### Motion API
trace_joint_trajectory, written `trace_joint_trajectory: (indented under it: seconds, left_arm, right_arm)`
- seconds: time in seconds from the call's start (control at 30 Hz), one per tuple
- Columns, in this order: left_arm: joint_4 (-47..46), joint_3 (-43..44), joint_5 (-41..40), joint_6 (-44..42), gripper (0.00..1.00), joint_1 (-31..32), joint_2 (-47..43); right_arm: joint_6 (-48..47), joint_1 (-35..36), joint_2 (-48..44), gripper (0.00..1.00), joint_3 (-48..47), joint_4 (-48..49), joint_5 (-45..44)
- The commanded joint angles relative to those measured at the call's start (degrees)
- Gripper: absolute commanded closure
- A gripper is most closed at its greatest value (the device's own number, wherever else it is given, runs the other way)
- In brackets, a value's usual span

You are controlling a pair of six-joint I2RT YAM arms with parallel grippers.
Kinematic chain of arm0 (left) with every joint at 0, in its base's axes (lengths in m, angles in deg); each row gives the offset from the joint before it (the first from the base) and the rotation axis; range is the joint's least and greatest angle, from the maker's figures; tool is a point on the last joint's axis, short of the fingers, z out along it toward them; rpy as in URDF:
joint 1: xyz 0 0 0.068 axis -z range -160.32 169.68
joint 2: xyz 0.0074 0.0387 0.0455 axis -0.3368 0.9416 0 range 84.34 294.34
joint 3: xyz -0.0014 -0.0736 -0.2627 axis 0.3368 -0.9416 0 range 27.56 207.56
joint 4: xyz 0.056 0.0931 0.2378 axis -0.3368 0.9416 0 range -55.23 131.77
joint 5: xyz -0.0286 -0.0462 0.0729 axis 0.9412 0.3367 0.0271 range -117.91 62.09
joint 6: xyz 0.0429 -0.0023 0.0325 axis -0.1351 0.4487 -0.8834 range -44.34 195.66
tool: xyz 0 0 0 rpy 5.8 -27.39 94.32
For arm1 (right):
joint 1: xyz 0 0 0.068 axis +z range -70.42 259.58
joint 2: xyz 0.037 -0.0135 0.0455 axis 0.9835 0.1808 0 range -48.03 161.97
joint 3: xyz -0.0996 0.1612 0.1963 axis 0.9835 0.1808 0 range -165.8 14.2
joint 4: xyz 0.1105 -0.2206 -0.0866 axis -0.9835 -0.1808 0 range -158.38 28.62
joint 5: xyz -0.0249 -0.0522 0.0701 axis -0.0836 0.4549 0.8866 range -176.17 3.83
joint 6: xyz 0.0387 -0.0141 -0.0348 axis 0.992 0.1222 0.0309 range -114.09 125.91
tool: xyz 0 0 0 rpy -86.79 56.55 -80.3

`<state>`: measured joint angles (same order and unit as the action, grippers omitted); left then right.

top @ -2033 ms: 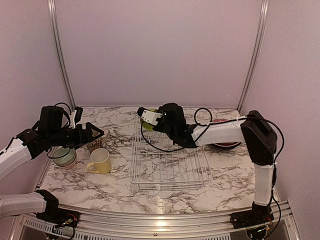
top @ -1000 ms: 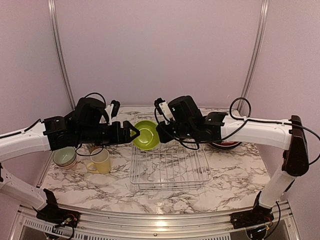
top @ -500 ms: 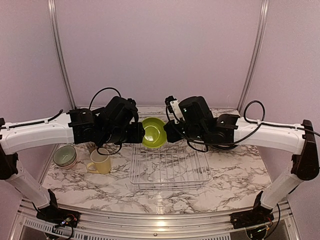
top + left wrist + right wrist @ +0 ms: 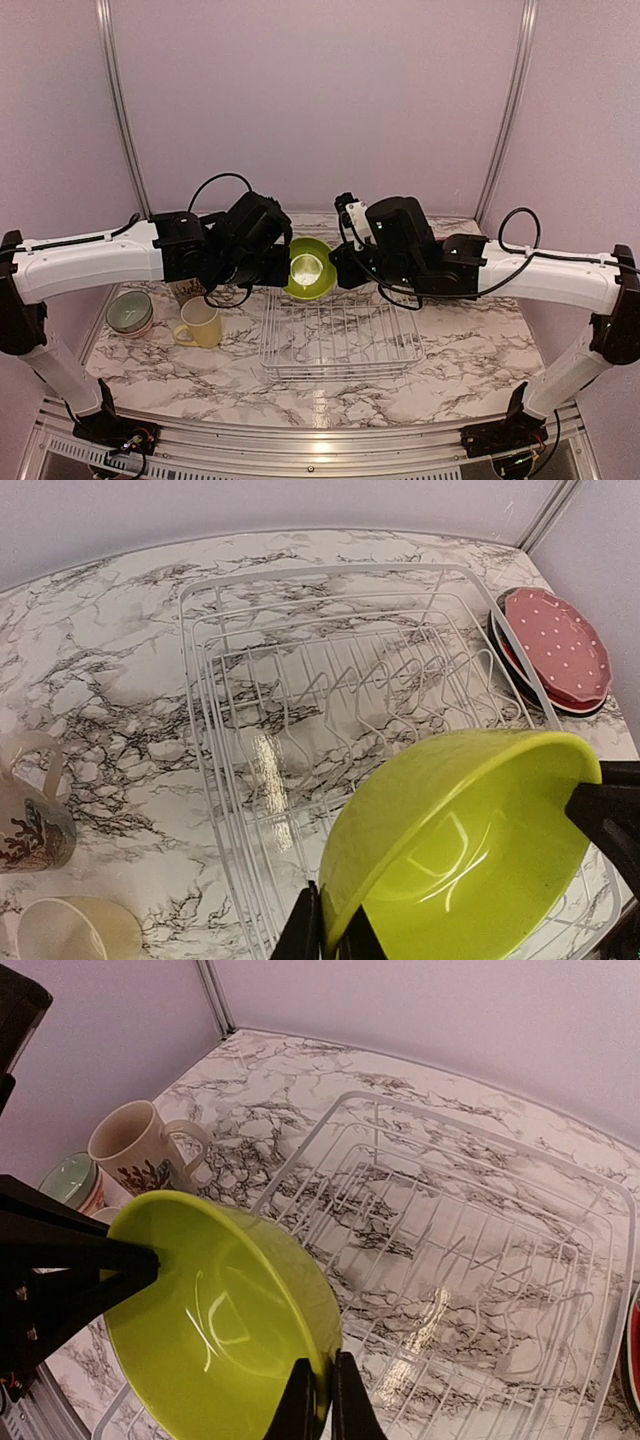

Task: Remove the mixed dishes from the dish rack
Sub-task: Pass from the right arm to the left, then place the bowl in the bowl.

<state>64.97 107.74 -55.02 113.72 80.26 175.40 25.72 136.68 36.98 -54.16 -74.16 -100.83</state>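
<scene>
Above the far left part of the dish rack point(image 4: 340, 345), you have one lime bowl point(image 4: 309, 268) held in the air between both arms, tipped on edge with its hollow facing the near side. Your left gripper point(image 4: 326, 932) is clamped on the bowl's rim, one finger inside and one outside. Your right gripper point(image 4: 320, 1398) is pinched tight on the opposite rim in the same way. The bowl touches nothing but these two grips.

Markings: the cream mug point(image 4: 135, 1146) carries a dark red branching pattern. The top plate carries pale dots. Any writing is too small to make out.

Count on the marble table point(image 4: 470, 370):
- One white wire rack, at the centre.
- Two mugs left of the rack: the cream patterned one, and one yellow mug point(image 4: 201, 322) nearer to you.
- One stack of bowls, pale green on top of pink, further left, near the yellow mug.
- One stack of plates right of the rack, close beside its far corner: a red dotted plate point(image 4: 555, 645) on a black plate point(image 4: 505, 658). Whether more lie beneath cannot be told.
</scene>
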Motion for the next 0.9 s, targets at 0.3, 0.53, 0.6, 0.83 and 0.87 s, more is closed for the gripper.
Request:
trace_joint_trajectory:
  seconds: [0.3,0.53,0.6,0.83,0.87]
  left_arm:
    - [2.9,0.3,-4.4,0.6,1.00,0.0,-5.3]
    - [5.0,0.8,-6.7,-1.1,1.00,-3.0,-10.8]
    - [5.5,0.2,-8.2,-1.9,1.00,-4.8,-13.3]
    - [10.0,-3.4,-9.1,-3.0,1.00,-18.1,-22.3]
    - [11.1,-4.0,-9.9,-3.2,1.00,-20.1,-23.4]
  right_arm:
    - [-0.2,0.3,-6.3,0.41,2.1,5.1,2.0]
    - [-0.9,0.3,-15.5,0.21,7.8,9.3,0.7]
    - [-0.4,0.3,-18.3,0.14,10.5,11.6,-0.4]
    - [-1.0,0.1,-20.9,0.02,12.1,8.6,-6.5]
    - [-0.9,0.0,-21.1,0.02,12.5,8.9,-6.9]
